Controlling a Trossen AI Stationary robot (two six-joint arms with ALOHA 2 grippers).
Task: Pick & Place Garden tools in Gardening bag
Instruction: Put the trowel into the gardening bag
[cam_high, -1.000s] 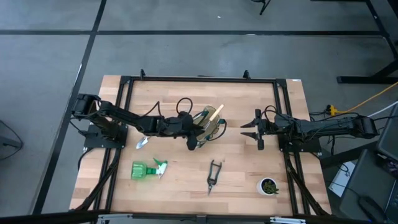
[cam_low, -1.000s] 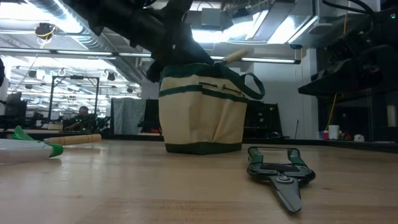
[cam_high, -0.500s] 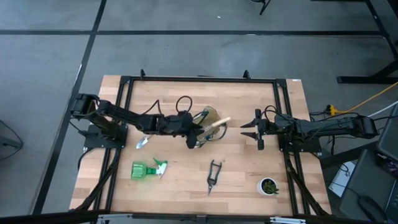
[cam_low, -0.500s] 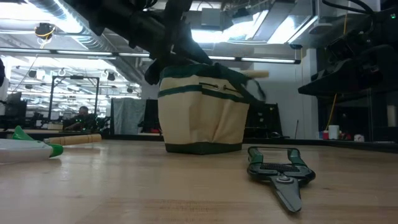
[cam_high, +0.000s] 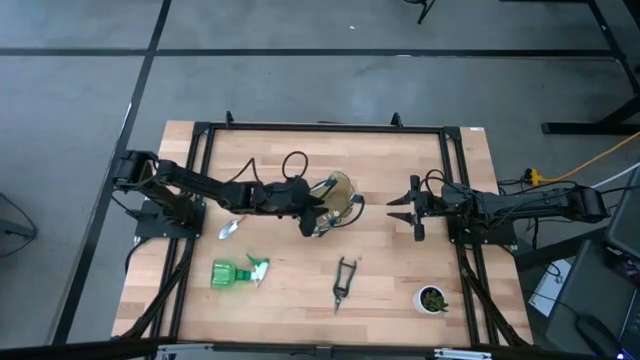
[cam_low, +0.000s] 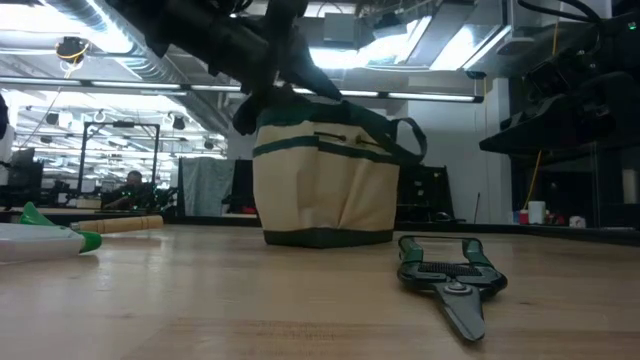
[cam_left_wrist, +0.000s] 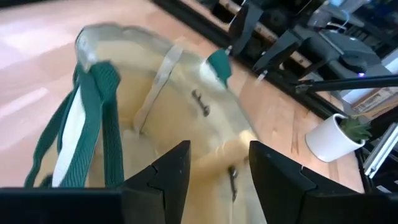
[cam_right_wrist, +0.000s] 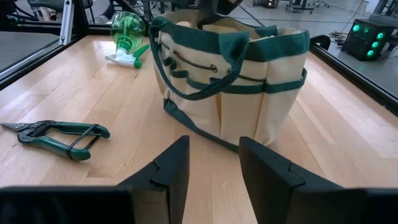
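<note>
The cream gardening bag with green trim (cam_high: 337, 194) stands on its base at the table's middle; it also shows in the low view (cam_low: 325, 175) and the right wrist view (cam_right_wrist: 230, 81). My left gripper (cam_left_wrist: 218, 153) is open, right above the bag's mouth (cam_high: 317, 210). The rake's pale wooden handle (cam_left_wrist: 219, 160) shows blurred inside the bag. The silvery trowel (cam_high: 229, 229), the green spray bottle (cam_high: 238, 272) and the black shears (cam_high: 343, 283) lie flat on the table. My right gripper (cam_high: 398, 208) is open and empty, right of the bag.
A small white pot with a green plant (cam_high: 432, 298) stands near the table's near right corner. A black frame (cam_high: 320, 127) runs round the table. Bare wood lies between the bag and the shears (cam_low: 450, 280).
The rake's wooden handle, which stuck up out of the bag's top, has tipped toward the table's right edge and dropped down into the bag, out of sight from the side. My left gripper has stayed over the bag's mouth.
</note>
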